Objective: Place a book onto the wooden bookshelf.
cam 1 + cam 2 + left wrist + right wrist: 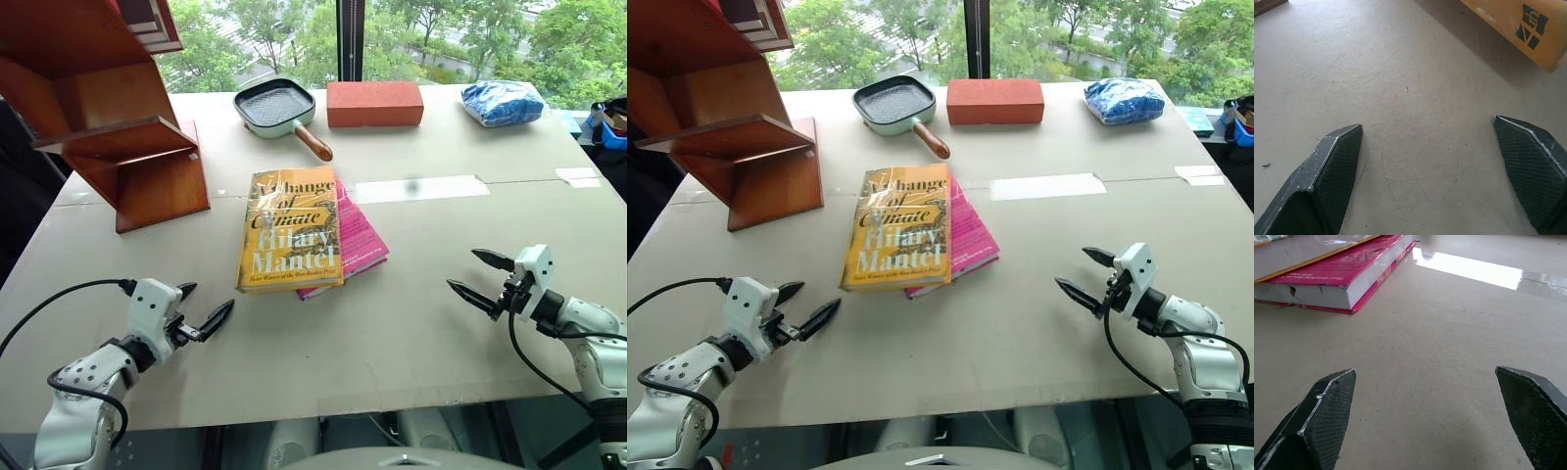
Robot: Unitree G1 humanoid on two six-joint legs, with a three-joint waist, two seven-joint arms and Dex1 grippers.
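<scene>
At the upper left of the head view the wooden bookshelf stands on the table, at lower left the left gripper hangs with its fingers spread and empty, in the middle the book lies flat on top of a pink book, and at lower right the right gripper is likewise spread and empty. To do the pickup well, I judge the grippers should close in on the yellow book's opposite long edges and lift only it, leaving the pink one below. The table is a pale matte board with a strip of tape, carrying a pan, a brick and a blue bag along the top, before a window onto trees.
</scene>
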